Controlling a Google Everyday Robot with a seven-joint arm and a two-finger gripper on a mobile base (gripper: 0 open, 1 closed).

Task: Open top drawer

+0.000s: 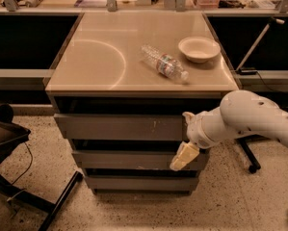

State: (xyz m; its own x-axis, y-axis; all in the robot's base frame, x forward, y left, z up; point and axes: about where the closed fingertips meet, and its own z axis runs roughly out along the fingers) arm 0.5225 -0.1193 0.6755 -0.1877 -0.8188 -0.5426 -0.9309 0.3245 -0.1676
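While the white arm [249, 119] reaches in from the right, the gripper [184, 156] hangs pointing down and to the left, just under the lower right corner of the top drawer [119, 127] and in front of the middle drawer front [129, 160]. The gripper is released, not clenched. The top drawer sits directly beneath the cabinet top [95, 61], on which a water bottle [165, 64] lies on its side near a pale bowl [199, 48].
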